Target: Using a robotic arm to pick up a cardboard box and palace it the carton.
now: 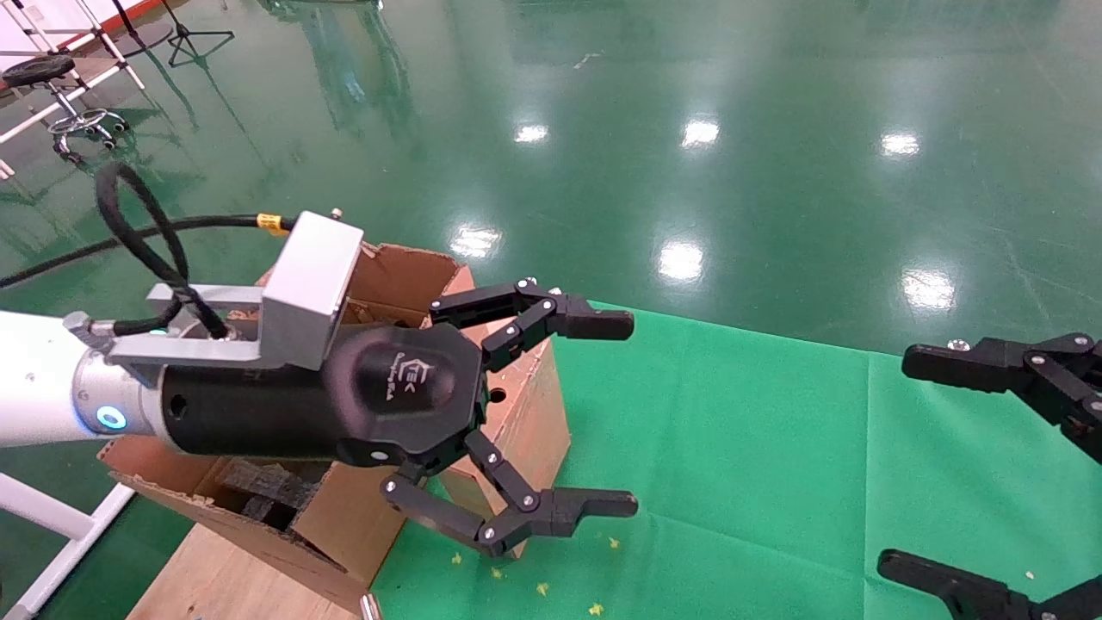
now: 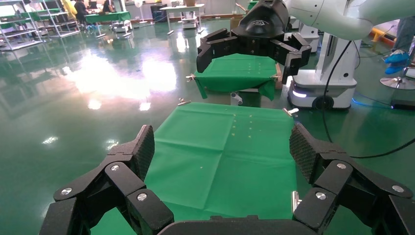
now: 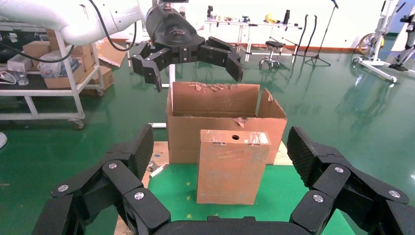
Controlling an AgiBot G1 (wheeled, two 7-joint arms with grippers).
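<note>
Left robotic arm's black linked-finger gripper (image 1: 611, 413), on the white arm with silver wrist: jaws spread wide, holding nothing, hovering above the small scuffed brown cardboard box (image 3: 232, 166) and the carton edge. Right all-black gripper (image 1: 964, 465): jaws also wide open, empty, low over the right side of the green cloth tabletop (image 1: 775, 448), facing the box.

Small box stands upright on the tabletop, long axis vertical, its broad face toward the right gripper, round hole in its top end face. It is right against the front wall of the large brown corrugated carton (image 3: 220, 105), between carton and right gripper.

Carton: torn flaps up, open top, black foam pieces (image 1: 267, 486) inside.
</note>
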